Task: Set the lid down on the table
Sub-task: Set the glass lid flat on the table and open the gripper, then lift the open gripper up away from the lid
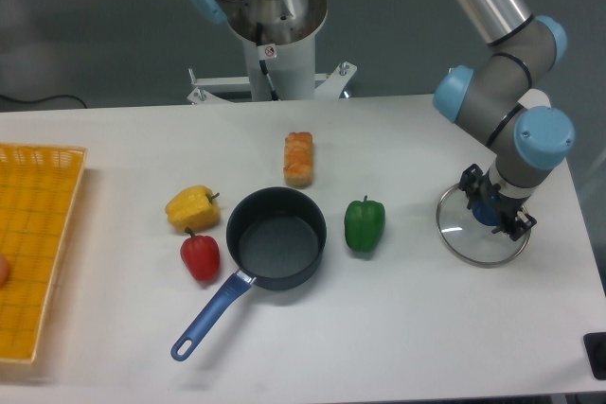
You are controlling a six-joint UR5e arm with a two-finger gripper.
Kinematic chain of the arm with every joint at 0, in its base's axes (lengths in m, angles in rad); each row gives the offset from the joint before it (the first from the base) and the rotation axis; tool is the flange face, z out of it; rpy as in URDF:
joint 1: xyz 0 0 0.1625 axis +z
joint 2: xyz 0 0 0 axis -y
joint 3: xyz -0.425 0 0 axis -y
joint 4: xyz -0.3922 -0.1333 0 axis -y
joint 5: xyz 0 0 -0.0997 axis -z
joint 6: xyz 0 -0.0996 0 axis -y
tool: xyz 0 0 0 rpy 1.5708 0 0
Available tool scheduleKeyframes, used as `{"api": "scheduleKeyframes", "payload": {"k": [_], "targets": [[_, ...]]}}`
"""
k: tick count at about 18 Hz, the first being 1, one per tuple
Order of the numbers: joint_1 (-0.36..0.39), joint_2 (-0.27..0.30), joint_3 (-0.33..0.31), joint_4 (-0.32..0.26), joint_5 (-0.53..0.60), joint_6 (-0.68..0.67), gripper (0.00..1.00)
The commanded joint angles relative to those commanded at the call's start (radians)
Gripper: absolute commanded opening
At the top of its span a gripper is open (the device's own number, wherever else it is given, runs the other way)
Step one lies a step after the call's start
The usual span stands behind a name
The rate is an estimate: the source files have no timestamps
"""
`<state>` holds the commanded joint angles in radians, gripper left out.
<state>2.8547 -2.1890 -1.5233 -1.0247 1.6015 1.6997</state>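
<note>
The lid [473, 238], a clear glass disc with a metal rim and a blue knob, is at the right side of the white table [398, 328], lying level at or just above the surface. My gripper [490, 207] points down over the lid's centre. Its black fingers [471, 180] stand on either side of the blue knob and appear shut on it. The arm's wrist hides part of the lid's far side. The dark saucepan [276, 237] with a blue handle stands uncovered at the table's middle, well to the left of the lid.
A green pepper [365, 224] stands between the saucepan and the lid. A yellow pepper [192, 207] and a red pepper [200, 255] are left of the saucepan, and a bread piece [298, 158] is behind it. A yellow mesh basket [33, 243] is at the left edge.
</note>
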Motion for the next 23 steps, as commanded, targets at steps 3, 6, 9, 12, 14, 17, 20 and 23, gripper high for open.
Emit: {"api": "scheduleKeyframes", "payload": {"k": [3, 6, 9, 12, 14, 17, 20, 23], "targets": [[0.0, 0.0, 0.0, 0.0, 0.0, 0.0, 0.77], [0.0, 0.003, 0.0, 0.0, 0.0, 0.0, 0.87], [0.0, 0.011, -0.002, 0.0, 0.002, -0.002, 1.0], [-0.003, 0.035, -0.009, 0.0, 0.0, -0.002, 1.0], [-0.005, 0.067, -0.021, 0.0, 0.002, -0.002, 1.0], [-0.009, 0.139, -0.077, 0.0, 0.003, -0.006, 1.0], [0.0, 0.192, -0.092, -0.005, 0.003, 0.003, 1.0], [0.002, 0.21, -0.095, -0.011, -0.009, 0.008, 1.0]]}}
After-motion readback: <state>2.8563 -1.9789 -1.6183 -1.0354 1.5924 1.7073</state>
